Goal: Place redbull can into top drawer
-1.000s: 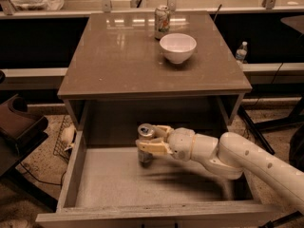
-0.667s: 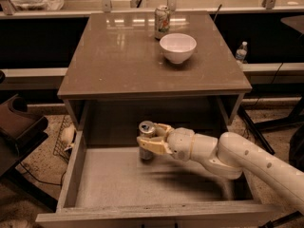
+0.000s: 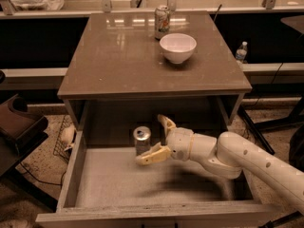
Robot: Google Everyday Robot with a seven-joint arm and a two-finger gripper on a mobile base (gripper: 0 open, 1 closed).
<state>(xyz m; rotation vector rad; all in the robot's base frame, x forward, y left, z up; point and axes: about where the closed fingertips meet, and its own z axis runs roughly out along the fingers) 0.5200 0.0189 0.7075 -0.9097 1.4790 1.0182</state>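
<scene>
The redbull can (image 3: 142, 139), slim and silvery with a pull-tab top, stands upright on the pale bottom of the open top drawer (image 3: 118, 189), near its back middle. My gripper (image 3: 156, 139) is inside the drawer just right of the can. Its two pale fingers (image 3: 151, 156) are spread open, one above and behind, one below and in front, and they are apart from the can. My white arm reaches in from the lower right.
On the cabinet top (image 3: 118, 61) stand a white bowl (image 3: 177, 47) and a wider can with orange-green print (image 3: 162, 22). A dark chair (image 3: 19, 127) is at the left. A water bottle (image 3: 241, 52) stands on the ledge at the right.
My gripper was shut on the can; now its fingers have opened. The can stands free on the drawer bottom.
</scene>
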